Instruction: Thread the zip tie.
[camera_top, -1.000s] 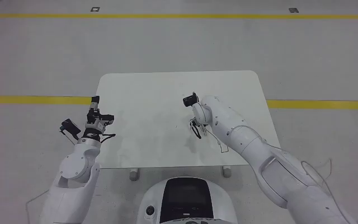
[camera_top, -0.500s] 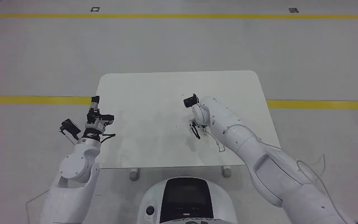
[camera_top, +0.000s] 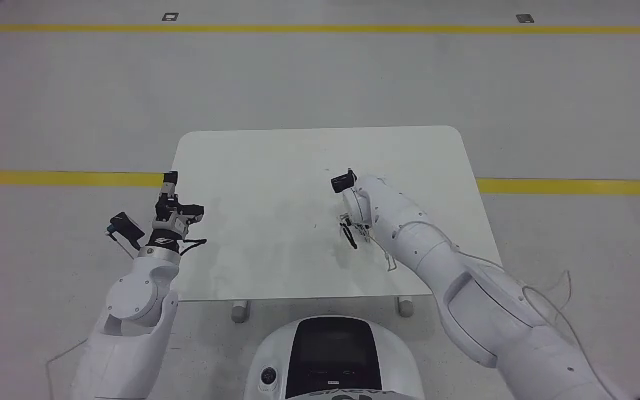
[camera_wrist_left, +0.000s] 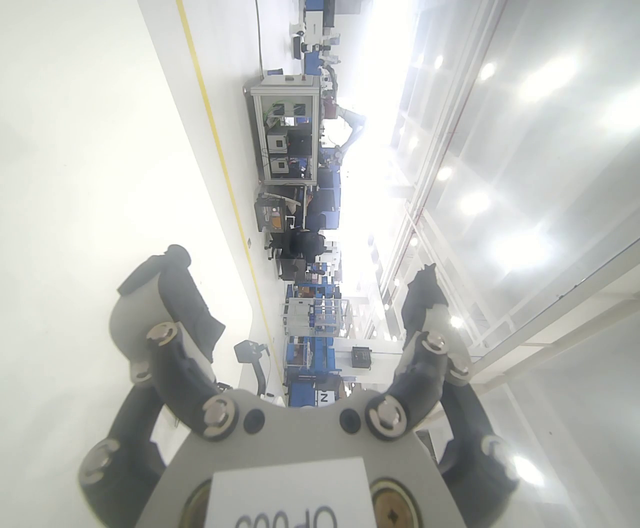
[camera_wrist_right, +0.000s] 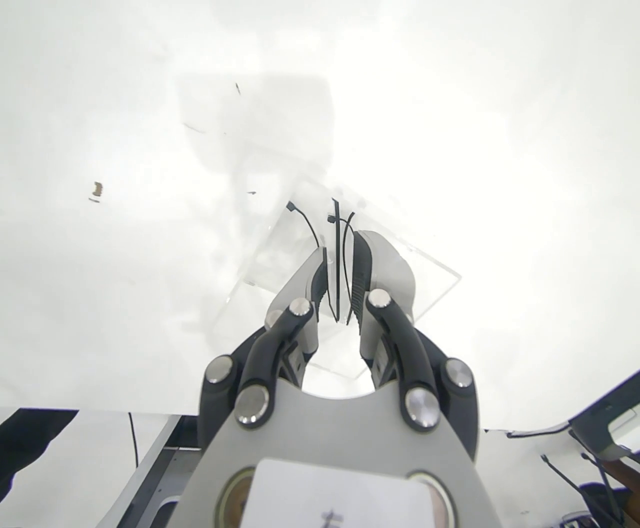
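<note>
Jaws of the right gripper (camera_wrist_right: 340, 245) stand only a narrow slot apart, pads facing each other. A black zip tie (camera_wrist_right: 336, 270) runs straight down the middle of that slot, and I see a sliver of light on either side of it. I cannot tell whether the pads press on it. A curved strand (camera_wrist_right: 306, 222) of the same black plastic bends away past the tip of one finger, with a small head at its far end, and another short strand arcs off beside the other fingertip. Whether these belong to one tie or several I cannot make out.

Under the fingers lies a clear plate (camera_wrist_right: 430, 280), flat on the white table (camera_wrist_right: 475, 125). The strands show against it, though I cannot say whether they rest on it or hang above it. A small brown speck (camera_wrist_right: 96, 188) sits on the tabletop well off to one side.

From the top view, the right gripper (camera_top: 347, 235) points down over the table (camera_top: 260, 170), right of its middle and toward the robot's side.

My left gripper (camera_wrist_left: 300, 270) has its jaws spread wide with nothing between them. From above, the left gripper (camera_top: 175, 195) hangs at the table's left edge, well apart from the right one, pointing away from the robot. Yellow floor lines (camera_top: 300, 28) cross beyond the table.
</note>
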